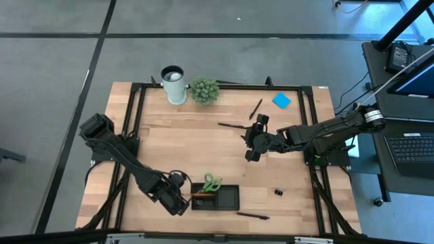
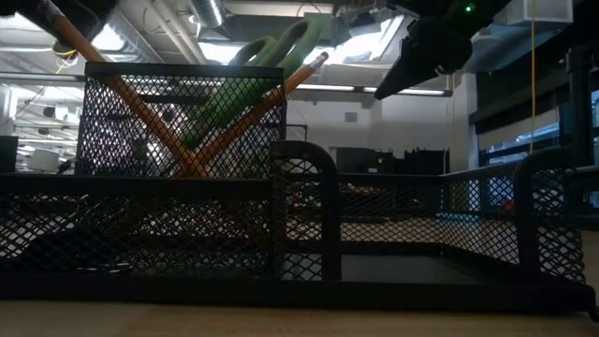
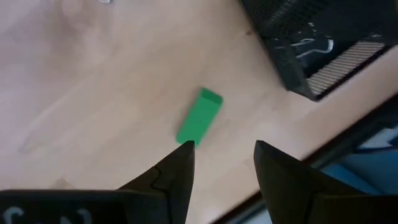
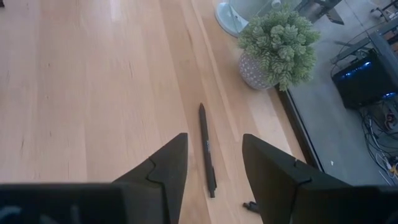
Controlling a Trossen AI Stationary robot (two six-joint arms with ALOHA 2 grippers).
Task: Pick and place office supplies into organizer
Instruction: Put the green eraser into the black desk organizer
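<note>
- Small green eraser (image 3: 199, 116): a rectangular block lying flat on the wooden surface (image 3: 93, 93), beside the black mesh organizer (image 3: 323, 43).
- Left hand (image 3: 221, 165): released, empty, fingers parted above the eraser.
- Right hand (image 4: 211, 165): released, empty, over a black pen (image 4: 207, 149).

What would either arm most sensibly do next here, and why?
Probably the left gripper should drop straight down and close on the green eraser. Its fingers stand open just above the eraser, which lies loose on the table beside the organizer. The right gripper hangs open over a black pen, farther from the organizer.
</note>
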